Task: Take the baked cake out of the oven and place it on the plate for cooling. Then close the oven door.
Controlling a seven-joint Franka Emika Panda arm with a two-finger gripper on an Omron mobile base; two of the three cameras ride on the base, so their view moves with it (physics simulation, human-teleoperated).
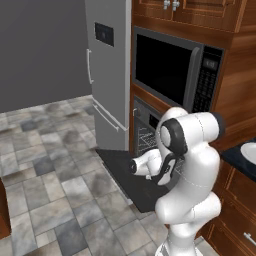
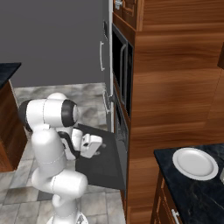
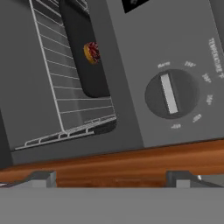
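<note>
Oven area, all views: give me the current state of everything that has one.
oven door: open, dropped flat.
baked cake: inside the oven on the black tray, not yet taken out.
plate: empty, on the dark counter.
oven knob: pointer along the hand view's vertical.
gripper: open, holding nothing, facing the oven front.
microwave: door shut.

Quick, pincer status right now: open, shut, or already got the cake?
Pincer: open, holding nothing. The cake sits on the black tray inside the oven.
</note>
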